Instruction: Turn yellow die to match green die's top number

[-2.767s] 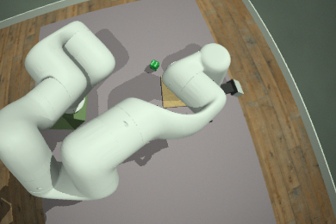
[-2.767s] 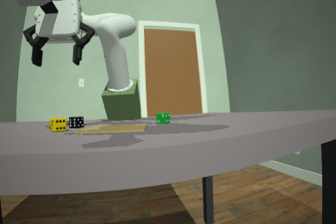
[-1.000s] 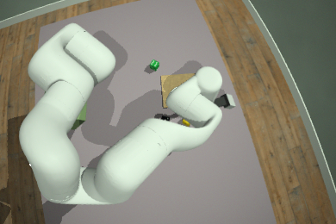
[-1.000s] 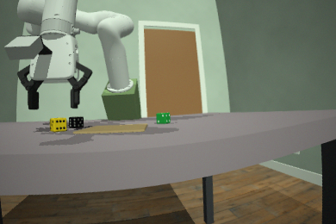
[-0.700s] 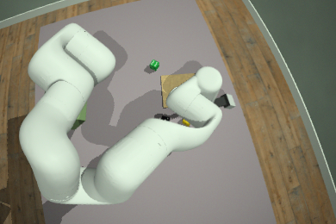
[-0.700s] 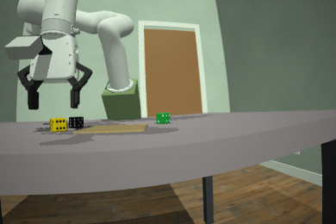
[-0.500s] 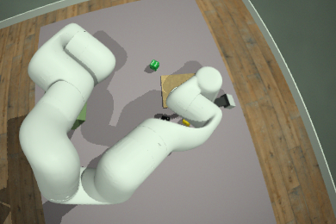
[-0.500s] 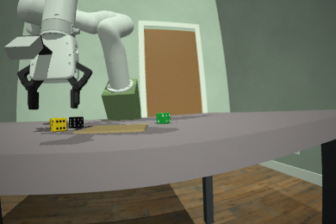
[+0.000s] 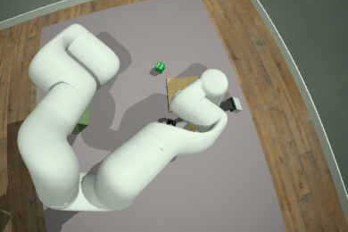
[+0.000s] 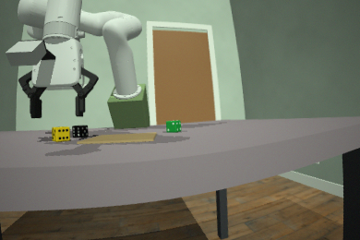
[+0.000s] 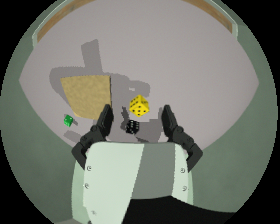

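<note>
The yellow die (image 10: 61, 133) lies on the table just off the left end of the tan mat (image 10: 119, 138); it also shows in the wrist view (image 11: 139, 106) beside the mat (image 11: 88, 95). A black die (image 10: 79, 131) lies right next to it, in plain view between my fingers in the wrist view (image 11: 131, 126). The green die (image 10: 174, 126) sits apart beyond the mat's other side and shows in the overhead view (image 9: 160, 67). My gripper (image 10: 56, 106) hangs open and empty a short way above the yellow and black dice. In the overhead view the arm only partly hides both of them.
The green arm base block (image 10: 128, 111) stands at the back of the table. The arm's links (image 9: 134, 154) span the near part of the table in the overhead view. The table edge runs in front of the dice.
</note>
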